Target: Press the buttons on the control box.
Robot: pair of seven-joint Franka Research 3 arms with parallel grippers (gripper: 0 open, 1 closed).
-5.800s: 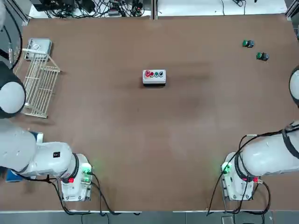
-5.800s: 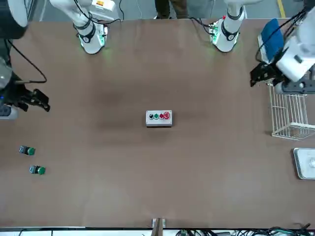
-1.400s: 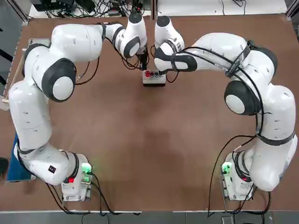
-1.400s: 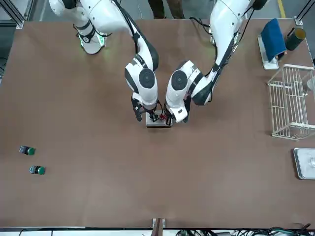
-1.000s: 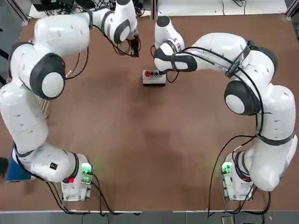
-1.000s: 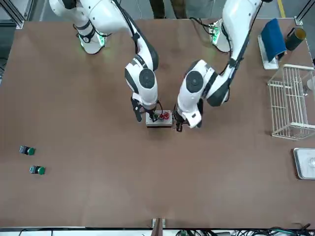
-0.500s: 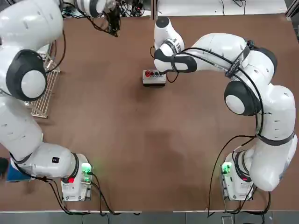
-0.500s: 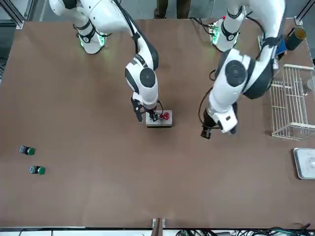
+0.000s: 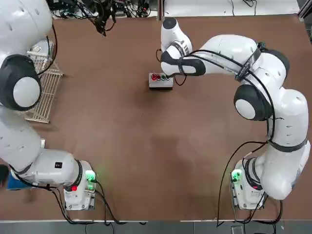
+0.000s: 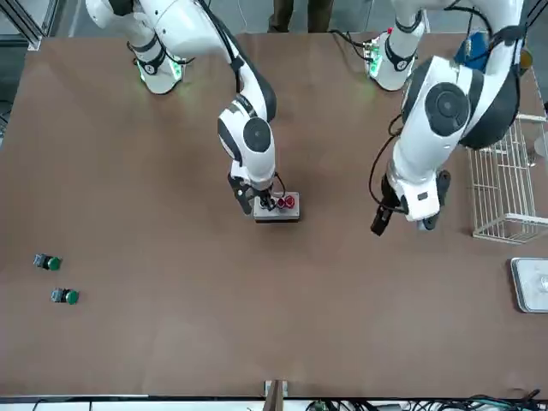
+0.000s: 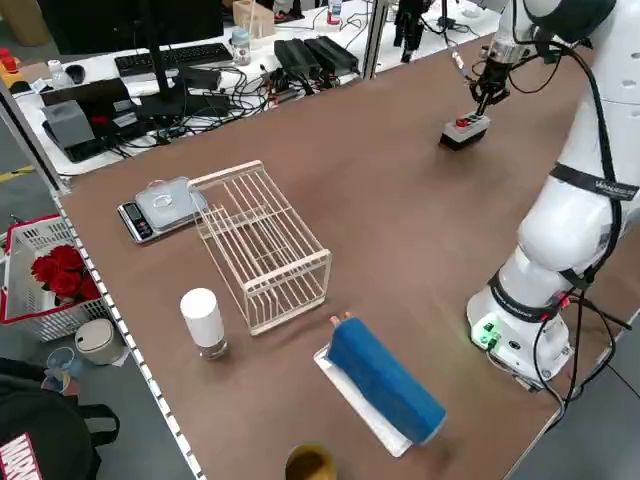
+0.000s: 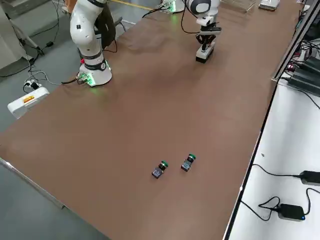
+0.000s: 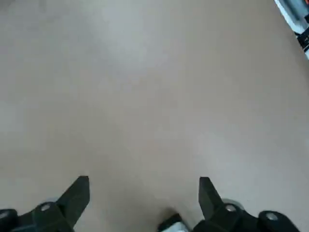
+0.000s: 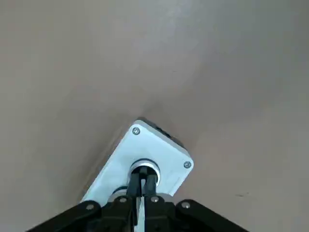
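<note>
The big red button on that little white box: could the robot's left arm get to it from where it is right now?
Probably yes. The big red button sits uncovered at the control box's left end, while the right gripper, fingers shut, works the other end. The open left gripper hangs off toward the wire rack, over bare table.

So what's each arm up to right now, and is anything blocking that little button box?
Right gripper shut, fingertips down on a button of the control box. Left gripper open, off toward the wire rack. Nothing blocking the box.
</note>
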